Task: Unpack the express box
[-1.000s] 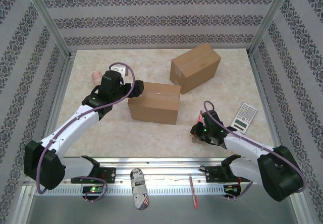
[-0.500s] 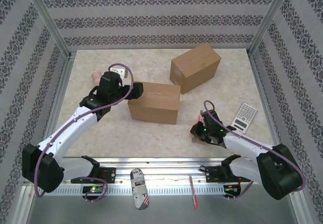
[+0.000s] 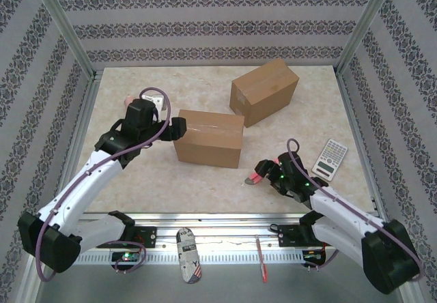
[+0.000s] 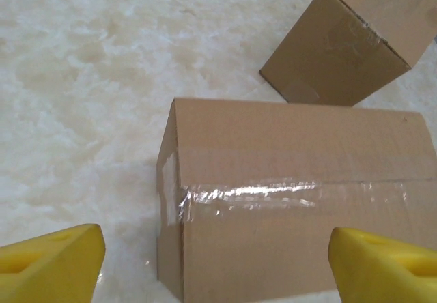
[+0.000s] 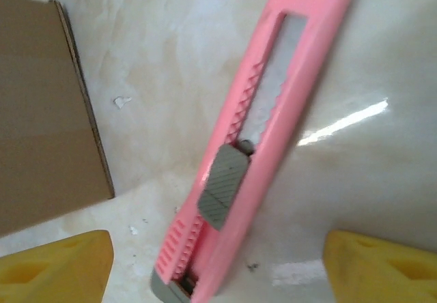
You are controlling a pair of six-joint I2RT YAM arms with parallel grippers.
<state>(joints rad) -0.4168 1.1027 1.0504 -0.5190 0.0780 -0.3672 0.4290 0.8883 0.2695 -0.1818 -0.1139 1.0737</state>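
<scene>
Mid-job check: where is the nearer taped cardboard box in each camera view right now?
Top external: nearer box, table centre, just right of the left gripper.
Left wrist: the box sits lower centre, clear tape across it.
Right wrist: its corner at the left edge, left of the pink knife.
Shared landmark: the marbled tabletop under it in all three.

Brown box [image 3: 208,139], pink cutter [image 5: 276,146], cream marbled table [image 3: 307,112].

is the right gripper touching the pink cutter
Apart. The right wrist view shows the pink cutter lying between the fingers of the right gripper, bare table either side.
</scene>
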